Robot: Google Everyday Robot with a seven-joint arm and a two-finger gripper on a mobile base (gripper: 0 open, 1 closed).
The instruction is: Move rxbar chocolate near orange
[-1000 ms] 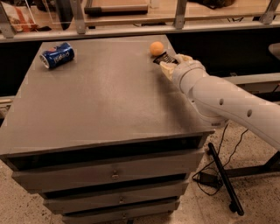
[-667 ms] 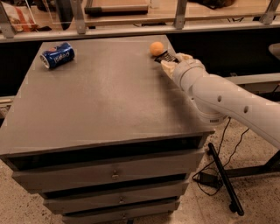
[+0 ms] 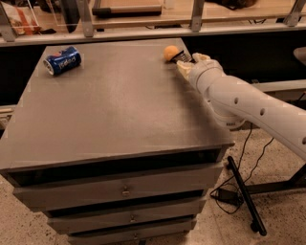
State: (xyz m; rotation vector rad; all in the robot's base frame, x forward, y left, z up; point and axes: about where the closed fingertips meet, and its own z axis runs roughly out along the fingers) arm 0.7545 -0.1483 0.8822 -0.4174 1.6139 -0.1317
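Observation:
The orange (image 3: 170, 52) sits on the grey cabinet top (image 3: 119, 105) near its far right corner. My gripper (image 3: 185, 62) is right beside it, just to its right, low over the surface. A dark piece with pale markings, the rxbar chocolate (image 3: 180, 58), sticks out of the gripper's tip and ends next to the orange. The gripper is shut on the bar, and much of the bar shows between and beyond the fingers. The white arm (image 3: 239, 100) reaches in from the right.
A blue soda can (image 3: 62, 60) lies on its side at the far left corner of the top. A rail with metal posts (image 3: 196, 14) runs behind the cabinet. Drawers (image 3: 124, 189) are below the front edge. Cables and a black bar (image 3: 244, 196) lie on the floor at right.
My gripper has crept slightly toward the back, closer to the orange. The orange and the can have not moved.

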